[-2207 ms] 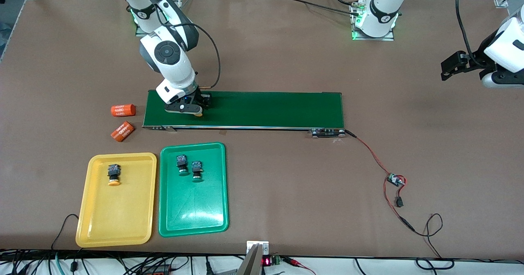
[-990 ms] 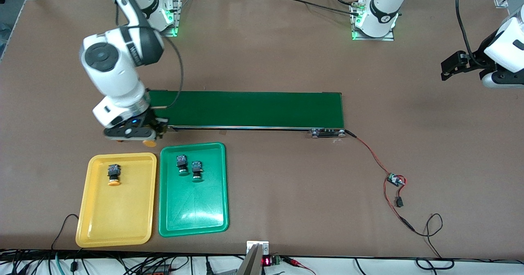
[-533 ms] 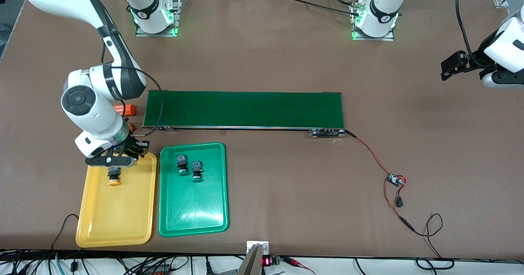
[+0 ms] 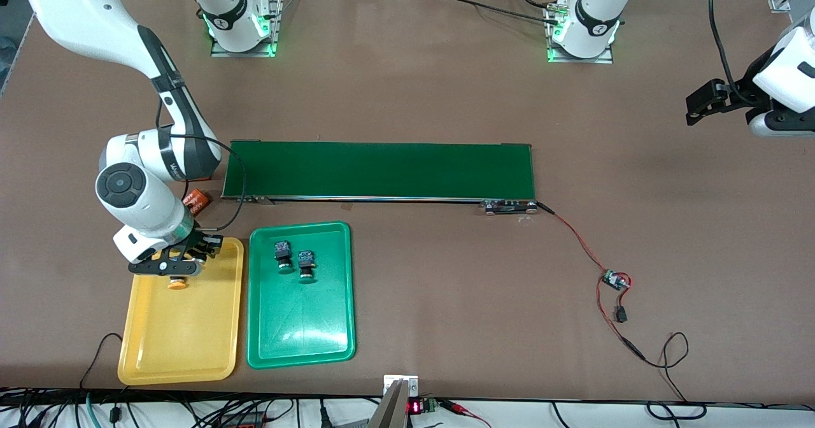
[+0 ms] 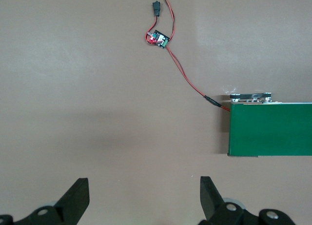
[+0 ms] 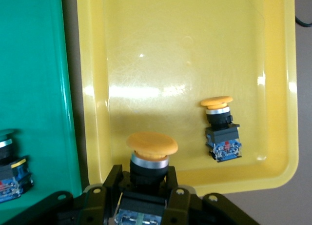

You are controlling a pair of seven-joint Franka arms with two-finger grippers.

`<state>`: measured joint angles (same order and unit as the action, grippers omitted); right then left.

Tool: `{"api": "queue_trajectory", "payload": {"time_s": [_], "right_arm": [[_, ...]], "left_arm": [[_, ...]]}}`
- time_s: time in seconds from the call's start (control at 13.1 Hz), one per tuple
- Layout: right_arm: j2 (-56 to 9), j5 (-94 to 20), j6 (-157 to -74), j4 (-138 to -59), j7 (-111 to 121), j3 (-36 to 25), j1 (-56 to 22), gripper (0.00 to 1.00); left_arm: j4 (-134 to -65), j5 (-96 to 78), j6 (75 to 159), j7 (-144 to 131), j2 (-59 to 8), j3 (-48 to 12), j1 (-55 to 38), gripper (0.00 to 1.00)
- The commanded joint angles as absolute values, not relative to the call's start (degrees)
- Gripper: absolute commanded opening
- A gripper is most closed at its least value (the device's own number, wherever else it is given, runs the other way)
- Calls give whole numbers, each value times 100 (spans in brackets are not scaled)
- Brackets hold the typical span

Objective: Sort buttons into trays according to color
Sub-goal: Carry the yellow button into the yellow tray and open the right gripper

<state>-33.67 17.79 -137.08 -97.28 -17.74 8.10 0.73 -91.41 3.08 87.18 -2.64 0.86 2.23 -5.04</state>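
Observation:
My right gripper (image 4: 169, 265) hangs low over the yellow tray (image 4: 184, 339), at the tray's end nearest the belt. It is shut on a button with an orange-yellow cap (image 6: 151, 143), gripped by its dark body. Beside it another orange-yellow button (image 6: 222, 132) lies in the yellow tray (image 6: 195, 64); its cap (image 4: 177, 283) peeks out from under the gripper. Two green-capped buttons (image 4: 283, 254) (image 4: 306, 264) lie in the green tray (image 4: 299, 326). My left gripper (image 5: 144, 198) is open and empty, and it waits (image 4: 697, 103) at the left arm's end of the table.
The long dark green belt (image 4: 382, 170) crosses the table's middle. An orange cylinder (image 4: 196, 200) lies by the belt's end, near the right arm. A red-black wire with a small circuit board (image 4: 614, 280) trails from the belt's other end. A black cable (image 4: 95, 351) loops beside the yellow tray.
My right gripper has carried the orange-yellow button from the belt's end to over the yellow tray and come up a little. The left arm has not moved.

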Motion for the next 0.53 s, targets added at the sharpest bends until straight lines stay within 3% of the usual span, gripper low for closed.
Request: {"api": "queue_trajectory", "payload": {"time_s": [0.0, 0.3, 0.46], "right_arm": [[-3612, 1959, -14105, -9580, -1723, 756, 97, 27], [-3709, 2021, -14168, -9598, -1775, 703, 123, 33], [-3779, 2021, -14194, -9598, -1802, 703, 114, 46]], "left_arm": [[-9105, 369, 8631, -132, 132, 220, -510, 100], [-9105, 369, 8631, -132, 132, 220, -510, 100], [-9105, 369, 8631, -132, 132, 220, -510, 100]]}}
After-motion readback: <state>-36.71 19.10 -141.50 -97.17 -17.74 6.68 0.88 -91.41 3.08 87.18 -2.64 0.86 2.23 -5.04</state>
